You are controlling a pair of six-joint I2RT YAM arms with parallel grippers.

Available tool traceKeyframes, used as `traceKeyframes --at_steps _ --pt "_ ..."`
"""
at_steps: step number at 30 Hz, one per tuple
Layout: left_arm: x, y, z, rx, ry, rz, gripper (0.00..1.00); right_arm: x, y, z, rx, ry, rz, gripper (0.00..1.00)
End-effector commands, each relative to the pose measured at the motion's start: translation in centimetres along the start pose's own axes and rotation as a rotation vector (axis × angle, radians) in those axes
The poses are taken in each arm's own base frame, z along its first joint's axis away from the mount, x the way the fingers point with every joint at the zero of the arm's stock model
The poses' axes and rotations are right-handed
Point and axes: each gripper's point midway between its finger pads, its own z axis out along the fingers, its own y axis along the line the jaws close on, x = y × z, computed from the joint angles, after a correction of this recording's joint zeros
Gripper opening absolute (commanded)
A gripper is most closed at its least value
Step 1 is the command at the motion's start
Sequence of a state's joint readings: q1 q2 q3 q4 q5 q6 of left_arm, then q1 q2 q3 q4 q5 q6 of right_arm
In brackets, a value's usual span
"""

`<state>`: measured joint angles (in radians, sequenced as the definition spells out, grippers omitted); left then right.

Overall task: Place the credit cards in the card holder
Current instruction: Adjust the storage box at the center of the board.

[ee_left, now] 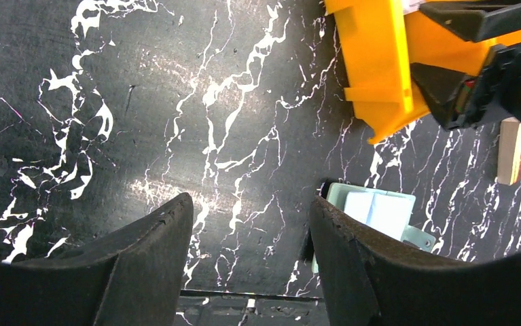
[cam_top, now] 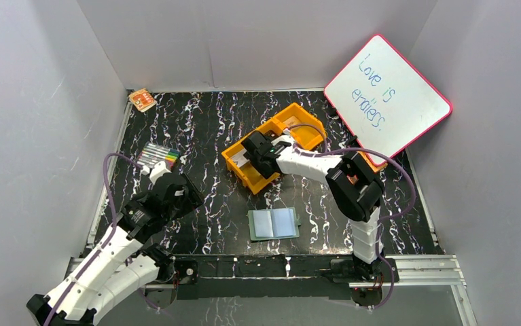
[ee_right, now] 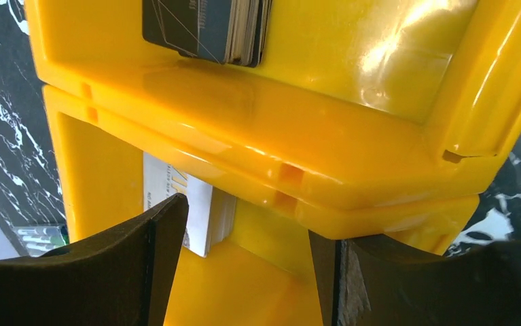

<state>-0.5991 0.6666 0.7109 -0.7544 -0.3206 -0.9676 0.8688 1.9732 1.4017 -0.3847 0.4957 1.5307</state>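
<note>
The card holder [cam_top: 274, 223] lies open on the table near the front, its pale blue pockets up; it also shows in the left wrist view [ee_left: 378, 210]. A stack of silver-grey credit cards [ee_right: 200, 217] stands in the near compartment of the orange tray [cam_top: 244, 173], and a stack of black cards [ee_right: 206, 30] stands in the middle compartment. My right gripper [cam_top: 256, 155] is open over the tray [ee_right: 352, 142], its jaws empty in the near compartment [ee_right: 247, 272]. My left gripper [cam_top: 179, 192] is open and empty above bare table [ee_left: 250, 231], left of the holder.
A set of coloured markers [cam_top: 159, 157] lies at the left. An orange patterned packet [cam_top: 142, 100] sits at the back left corner. A pink-edged whiteboard [cam_top: 388, 95] leans at the back right. Grey walls enclose the table.
</note>
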Motion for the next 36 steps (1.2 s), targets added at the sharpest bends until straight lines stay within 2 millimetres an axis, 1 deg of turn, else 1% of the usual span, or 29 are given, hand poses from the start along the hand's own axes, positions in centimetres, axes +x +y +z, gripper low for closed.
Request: traceKeyframes --at_steps 1,3,5,10,12,14,15,17,20,24,28,33,36 --pt "0.2 0.2 0.8 -0.018 0.001 0.018 0.61 -3.3 3.2 -3.3 -0.124 -0.052 -0.066 0.74" --pt "0.4 0.1 1.2 -0.025 0.011 0.019 0.61 -4.1 3.2 -4.0 -0.137 -0.04 -0.098 0.75" --pt "0.6 0.1 1.5 -0.029 0.019 0.019 0.61 -5.1 2.9 -4.2 -0.148 -0.013 -0.129 0.75" --pt "0.8 -0.1 2.1 -0.036 0.028 0.024 0.61 -8.8 1.6 -4.4 -0.182 0.021 -0.219 0.75" --pt "0.8 -0.2 2.3 -0.041 0.031 0.026 0.61 -10.0 1.8 -5.3 -0.218 0.022 -0.261 0.75" --pt "0.8 -0.4 2.5 -0.041 0.036 0.027 0.61 -10.9 2.4 -6.9 -0.262 0.001 -0.323 0.75" --pt "0.8 -0.5 2.7 -0.039 0.038 0.027 0.61 -11.0 2.6 -7.7 -0.28 0.0 -0.34 0.75" --pt "0.9 -0.9 3.0 -0.032 0.045 0.027 0.61 -11.3 2.2 -8.9 -0.29 -0.001 -0.354 0.76" --pt "1.0 -1.8 3.7 -0.021 0.059 0.022 0.61 -10.6 0.1 -9.6 -0.281 0.027 -0.36 0.76" --pt "1.5 -2.6 4.5 -0.016 0.097 0.021 0.61 -8.6 -2.3 -9.1 -0.299 0.094 -0.387 0.76" --pt "2.0 -2.6 4.7 -0.017 0.114 0.011 0.61 -6.5 -3.9 -8.4 -0.295 0.167 -0.442 0.76" --pt "2.7 -2.0 4.7 -0.015 0.125 -0.013 0.61 -5.2 -5.3 -7.0 -0.278 0.209 -0.419 0.76" --pt "3.1 -1.8 4.6 -0.018 0.138 -0.019 0.61 -4.5 -5.9 -5.7 -0.247 0.23 -0.415 0.76"
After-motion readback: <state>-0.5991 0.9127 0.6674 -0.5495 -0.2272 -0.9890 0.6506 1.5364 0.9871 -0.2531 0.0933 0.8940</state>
